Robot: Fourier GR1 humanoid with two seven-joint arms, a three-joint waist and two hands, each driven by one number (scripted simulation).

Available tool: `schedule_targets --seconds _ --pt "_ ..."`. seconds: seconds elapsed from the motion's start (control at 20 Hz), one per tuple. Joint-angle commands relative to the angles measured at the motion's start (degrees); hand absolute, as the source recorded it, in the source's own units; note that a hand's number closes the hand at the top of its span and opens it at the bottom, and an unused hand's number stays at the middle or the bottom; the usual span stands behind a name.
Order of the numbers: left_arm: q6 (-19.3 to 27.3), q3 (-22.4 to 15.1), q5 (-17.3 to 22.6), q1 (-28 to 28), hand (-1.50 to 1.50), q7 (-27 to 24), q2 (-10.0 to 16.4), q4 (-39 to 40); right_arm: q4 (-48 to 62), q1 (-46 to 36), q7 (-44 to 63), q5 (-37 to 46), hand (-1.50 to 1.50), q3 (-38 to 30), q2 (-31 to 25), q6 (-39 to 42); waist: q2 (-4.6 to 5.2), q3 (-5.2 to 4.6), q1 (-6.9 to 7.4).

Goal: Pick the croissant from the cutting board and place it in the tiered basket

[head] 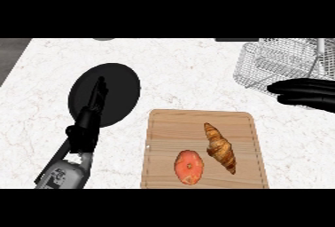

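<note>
Croissant [220, 147] on cutting board [171, 129], well apart fr. right robot hand [306, 92]

Wooden cutting board [196, 122], wire-mesh metal tiered basket [274, 66], white marbled counter [183, 66].

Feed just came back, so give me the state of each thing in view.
croissant: lying on the cutting board, ungrasped.
doughnut: on the board, left of croissant.
tiered basket: upright, croissant not inside.
right hand: open, beside basket, holding nothing.
left hand: open, over black plate.
</note>
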Motion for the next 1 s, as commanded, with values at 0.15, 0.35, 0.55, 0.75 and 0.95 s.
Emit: schedule_targets --seconds 0.15,0.35,0.55,0.75,0.95 --pt "-0.97 0.87 -2.27 1.82 0.00 0.61 -1.02 -2.25 -6.37 2.34 -2.71 9.88 -1.50 3.86 4.15 1.31 -0.01 -0.09 0.15" --pt "-1.98 2.17 -2.92 0.57 0.00 1.20 -0.92 -0.96 -7.83 4.49 -4.86 16.98 -1.50 7.45 3.63 1.51 0.04 -0.08 0.10" --pt "0.10 0.42 -5.49 1.31 0.00 4.86 -2.51 -5.22 -5.83 5.43 -8.50 21.51 -1.50 7.86 0.57 2.45 0.04 -0.03 0.23" --pt "-0.78 1.10 -6.47 1.96 0.00 4.45 -4.04 -4.30 -8.34 8.51 -7.94 23.23 -1.50 7.74 0.12 2.18 -0.02 -0.07 -0.11" --pt "-1.17 1.31 -7.86 1.78 0.00 4.70 -4.85 -4.38 -8.01 11.48 -13.51 34.17 -1.50 12.45 0.33 -5.03 0.01 -0.04 0.01"
